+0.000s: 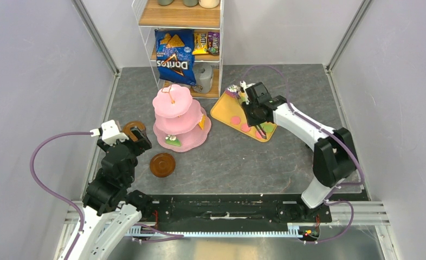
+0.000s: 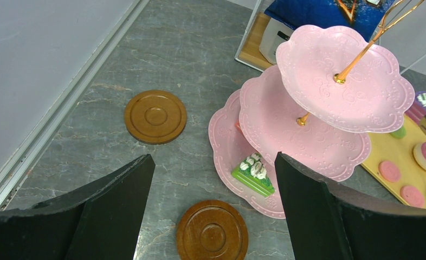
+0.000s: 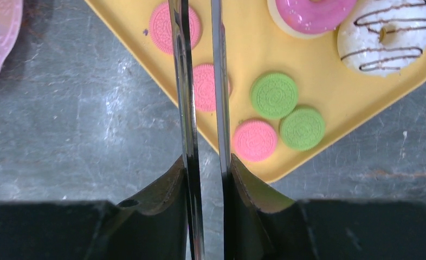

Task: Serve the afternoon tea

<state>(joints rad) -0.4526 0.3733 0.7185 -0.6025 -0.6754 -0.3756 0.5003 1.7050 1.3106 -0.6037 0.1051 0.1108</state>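
Left gripper (image 2: pixel 213 160): lower left of the overhead frame, jaws released and wide, grasping nothing, above the bench (image 1: pixel 243 157) near both saucers.
Near saucer (image 1: pixel 162 164): brown, bare, flat on the bench just below the stand.
Far saucer (image 1: pixel 129 128): brown, left of the stand, partly hidden behind the left gripper in the overhead view.
Stand (image 1: pixel 170 103): pink, three tiers, centre of the frame, top tier bare.
Green cake slice (image 2: pixel 252 176): on the bottom tier, at its near edge.
Yellow cake slice (image 1: pixel 202 122): on the stand's right side; which tier, I cannot tell.
Tray (image 3: pixel 330 81): yellow, on the bench right of the stand.
Right gripper (image 3: pixel 205 162): over the tray, jaws clenched on the tongs (image 3: pixel 188 108).
Tong blades: reaching above a pink macaron (image 3: pixel 204 86) lying on the tray, towards the purple cake slice.
Loose macarons (image 3: pixel 274 95): two green and two more pink, flat on the tray.
Donuts (image 3: pixel 387 35): one white with dark stripes, one pink-iced, touching, at the tray's far end.
Chip bag (image 1: pixel 174 57): blue, on the shelf (image 1: pixel 181 16), top centre.
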